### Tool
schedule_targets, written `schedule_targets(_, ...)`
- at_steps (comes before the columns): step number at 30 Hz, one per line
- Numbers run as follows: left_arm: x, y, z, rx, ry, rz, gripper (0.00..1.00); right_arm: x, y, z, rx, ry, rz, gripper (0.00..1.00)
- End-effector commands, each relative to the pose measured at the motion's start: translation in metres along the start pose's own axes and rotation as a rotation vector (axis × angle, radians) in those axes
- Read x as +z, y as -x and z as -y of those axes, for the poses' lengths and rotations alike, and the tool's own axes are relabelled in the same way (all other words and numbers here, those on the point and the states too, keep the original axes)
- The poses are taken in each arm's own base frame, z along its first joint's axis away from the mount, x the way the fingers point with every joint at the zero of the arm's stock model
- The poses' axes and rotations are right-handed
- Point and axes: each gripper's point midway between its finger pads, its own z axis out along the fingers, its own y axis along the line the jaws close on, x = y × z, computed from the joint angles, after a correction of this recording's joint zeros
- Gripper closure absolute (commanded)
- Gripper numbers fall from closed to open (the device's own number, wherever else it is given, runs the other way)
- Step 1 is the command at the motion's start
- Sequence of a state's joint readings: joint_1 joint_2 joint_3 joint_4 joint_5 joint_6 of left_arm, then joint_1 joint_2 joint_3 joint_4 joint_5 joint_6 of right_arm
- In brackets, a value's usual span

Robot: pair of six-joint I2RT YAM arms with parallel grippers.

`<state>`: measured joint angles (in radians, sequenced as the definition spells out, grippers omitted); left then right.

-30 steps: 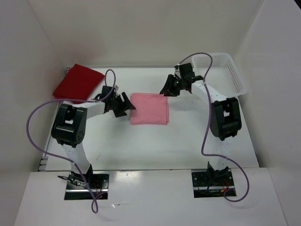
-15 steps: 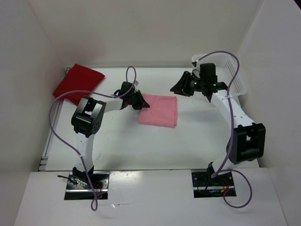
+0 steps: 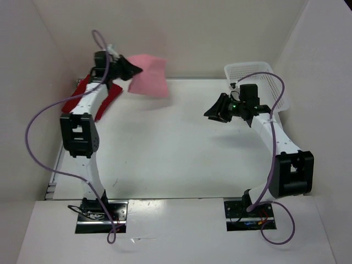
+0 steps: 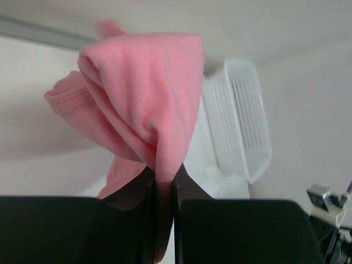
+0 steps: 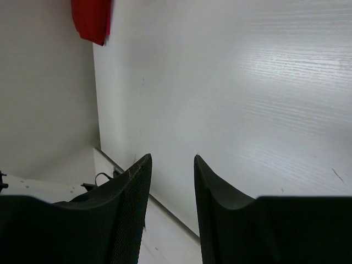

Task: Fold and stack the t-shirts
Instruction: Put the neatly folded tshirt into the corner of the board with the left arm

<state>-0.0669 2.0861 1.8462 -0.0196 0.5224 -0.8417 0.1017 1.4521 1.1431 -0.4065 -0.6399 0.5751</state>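
Nearest, in the top view, the two arm bases sit at the bottom edge, and the white desk (image 3: 165,148) spreads up from them.

At centre right, the right pincer (image 3: 214,111) hangs over the desk with its jaws apart and nothing between them. Its wrist view agrees: the two dark fingers (image 5: 129,192) stand at the bottom with a clear gap, the right pincer (image 5: 171,165) holding nothing, and mostly bare desk (image 5: 247,82) shows past them. The red shirt (image 5: 91,19) peeps in at the top left of that view.

Farther off, at the upper left of the top view, the left arm reaches high. The left pincer (image 3: 136,70) is clamped on the pink shirt (image 3: 149,77), which hangs in the air off the desk, blurred, against the back wall (image 3: 192,38). The left wrist view shows the grip closely: the left pincer (image 4: 163,187) has its jaws nearly together, pinching a bunched fold of the pink shirt (image 4: 148,99), and the cloth billows up and left from there.

Below that arm, the red shirt (image 3: 71,103) lies flat at the desk's far left corner, partly hidden by the arm.

Farthest right, the basket (image 3: 250,69) sits at the desk's far right corner; it also appears right of the cloth in the left wrist view (image 4: 242,121).
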Motion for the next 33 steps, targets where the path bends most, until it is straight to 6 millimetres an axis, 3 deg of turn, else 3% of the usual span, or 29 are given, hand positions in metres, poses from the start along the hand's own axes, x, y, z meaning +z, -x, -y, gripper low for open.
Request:
schedule_targets(1, -0.073, 0.084, -0.029, -0.012, 0.037, 0.167, 0.94, -0.005, 0.008, -0.009, -0.027, 0.046, 0.017, 0.58)
schedule_targets(2, -0.101, 0.108, -0.06, -0.024, 0.087, 0.229, 0.94, -0.005, 0.007, -0.011, -0.027, 0.055, 0.011, 0.58)
schedule_targets(3, -0.113, 0.101, -0.096, -0.074, 0.152, 0.239, 0.91, -0.002, 0.005, -0.01, -0.02, 0.062, -0.006, 0.58)
schedule_targets(4, -0.133, 0.108, -0.108, -0.083, 0.165, 0.288, 0.83, -0.001, 0.006, -0.011, -0.019, 0.069, -0.012, 0.58)
schedule_targets(5, -0.167, 0.119, -0.147, -0.139, 0.238, 0.371, 0.68, -0.001, 0.006, -0.011, -0.019, 0.069, -0.012, 0.58)
schedule_targets(6, -0.189, 0.118, -0.157, -0.175, 0.264, 0.422, 0.36, 0.001, 0.004, -0.009, -0.022, 0.075, -0.026, 0.58)
schedule_targets(7, -0.199, 0.085, -0.194, -0.287, 0.316, 0.426, 0.24, 0.001, 0.003, -0.011, -0.022, 0.082, -0.031, 0.58)
schedule_targets(8, -0.217, 0.077, -0.213, -0.336, 0.36, 0.449, 0.11, 0.003, 0.005, -0.01, -0.02, 0.081, -0.033, 0.58)
schedule_targets(9, -0.221, 0.067, -0.21, -0.344, 0.365, 0.443, 0.0, 0.003, 0.004, -0.011, -0.029, 0.091, -0.039, 0.58)
schedule_targets(10, -0.222, 0.053, -0.213, -0.359, 0.384, 0.421, 0.0, 0.004, 0.006, -0.012, -0.03, 0.092, -0.039, 0.58)
schedule_targets(11, -0.224, 0.025, -0.223, -0.401, 0.411, 0.388, 0.0, 0.004, 0.006, -0.012, -0.03, 0.092, -0.039, 0.58)
schedule_targets(12, -0.232, 0.023, -0.211, -0.394, 0.408, 0.414, 0.0, 0.005, 0.008, -0.013, -0.041, 0.101, -0.044, 0.58)
schedule_targets(15, -0.259, -0.008, -0.207, -0.429, 0.51, 0.465, 0.0, 0.005, 0.007, -0.015, -0.041, 0.11, -0.05, 0.58)
schedule_targets(17, -0.275, -0.013, -0.201, -0.403, 0.562, 0.497, 0.0, 0.008, -0.002, -0.012, -0.037, 0.115, -0.071, 0.58)
schedule_targets(20, -0.299, -0.016, -0.175, -0.35, 0.583, 0.556, 0.0, 0.009, -0.01, -0.006, -0.026, 0.108, -0.082, 0.58)
schedule_targets(25, -0.279, -0.061, -0.161, -0.347, 0.522, 0.369, 0.0, 0.012, -0.025, 0.01, -0.017, 0.057, -0.09, 0.56)
schedule_targets(26, -0.268, -0.074, -0.153, -0.319, 0.503, 0.306, 0.0, 0.013, -0.023, 0.012, -0.03, 0.025, -0.064, 0.54)
schedule_targets(27, -0.264, -0.095, -0.154, -0.3, 0.519, 0.226, 0.0, 0.017, -0.032, 0.017, -0.035, -0.007, -0.083, 0.53)
schedule_targets(28, -0.256, -0.112, -0.146, -0.275, 0.502, 0.163, 0.0, 0.018, -0.039, 0.021, -0.036, -0.035, -0.087, 0.37)
schedule_targets(29, -0.256, -0.124, -0.138, -0.256, 0.488, 0.126, 0.0, 0.019, -0.041, 0.025, -0.049, -0.073, -0.069, 0.0)
schedule_targets(30, -0.254, -0.142, -0.134, -0.238, 0.464, 0.072, 0.0, 0.025, -0.051, 0.024, -0.067, -0.09, -0.084, 0.0)
schedule_targets(31, -0.251, -0.151, -0.118, -0.205, 0.42, 0.053, 0.0, 0.027, -0.059, 0.031, -0.066, -0.124, -0.097, 0.0)
schedule_targets(32, -0.251, -0.16, -0.114, -0.201, 0.413, 0.032, 0.0, 0.03, -0.06, 0.032, -0.07, -0.151, -0.086, 0.0)
schedule_targets(33, -0.251, -0.17, -0.107, -0.195, 0.396, 0.01, 0.0, 0.033, -0.074, 0.034, -0.064, -0.154, -0.118, 0.0)
